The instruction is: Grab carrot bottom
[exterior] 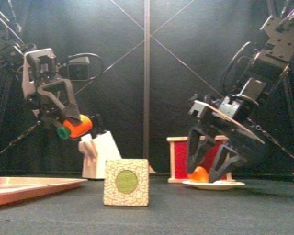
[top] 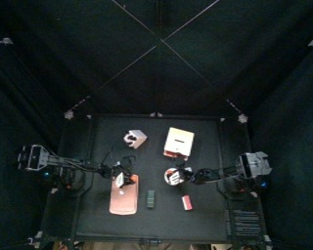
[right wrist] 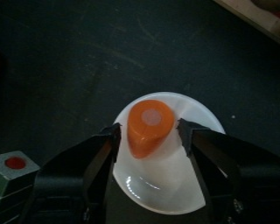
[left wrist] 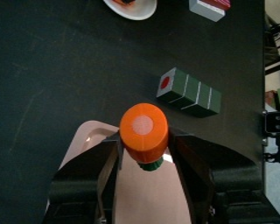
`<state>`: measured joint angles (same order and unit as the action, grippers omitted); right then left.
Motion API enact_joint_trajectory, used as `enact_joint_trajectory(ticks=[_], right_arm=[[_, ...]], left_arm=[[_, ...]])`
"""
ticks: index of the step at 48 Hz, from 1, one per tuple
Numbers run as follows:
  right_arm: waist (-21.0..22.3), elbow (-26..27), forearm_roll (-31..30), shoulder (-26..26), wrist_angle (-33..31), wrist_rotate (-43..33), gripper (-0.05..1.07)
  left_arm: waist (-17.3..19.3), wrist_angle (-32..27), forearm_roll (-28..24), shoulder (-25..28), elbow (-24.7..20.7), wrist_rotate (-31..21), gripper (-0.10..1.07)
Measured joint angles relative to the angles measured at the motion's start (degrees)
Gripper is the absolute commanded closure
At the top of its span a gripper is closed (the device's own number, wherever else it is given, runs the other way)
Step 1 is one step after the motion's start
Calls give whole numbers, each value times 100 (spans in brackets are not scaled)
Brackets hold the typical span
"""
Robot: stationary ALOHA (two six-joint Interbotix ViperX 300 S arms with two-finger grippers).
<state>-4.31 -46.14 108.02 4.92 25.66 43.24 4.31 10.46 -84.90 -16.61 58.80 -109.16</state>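
Observation:
The carrot is in two pieces. One orange piece [right wrist: 150,123] stands on a small white plate [right wrist: 166,179], also seen in the front view [exterior: 201,173]. My right gripper [right wrist: 150,140] hangs over the plate with a jaw on each side of this piece, open with a thin gap either side. My left gripper [left wrist: 143,162] is shut on the other orange piece with a green end [left wrist: 143,131] and holds it in the air [exterior: 73,126] above a pink tray [left wrist: 88,144].
A dark green box with a red dot [left wrist: 189,91] lies between tray and plate. An orange-and-white box [top: 182,142] and a pale box [top: 133,139] stand further back. A small red block [top: 188,202] lies near the front edge. The dark green box's patterned end shows close in front.

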Motion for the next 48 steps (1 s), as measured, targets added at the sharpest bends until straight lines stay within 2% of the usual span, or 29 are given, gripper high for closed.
enact_joint_trajectory(ticks=[30, 42, 48], right_arm=[[-9, 26, 0, 9, 79, 35, 28], [-97, -44, -413, -527, 62, 53, 28], [-193, -141, -958, -879, -35, 53, 28]], left_arm=[[0, 0, 0, 0, 9, -9, 22], [0, 18, 0, -18, 9, -9, 22], [-9, 35, -9, -44, 0, 0, 22]])
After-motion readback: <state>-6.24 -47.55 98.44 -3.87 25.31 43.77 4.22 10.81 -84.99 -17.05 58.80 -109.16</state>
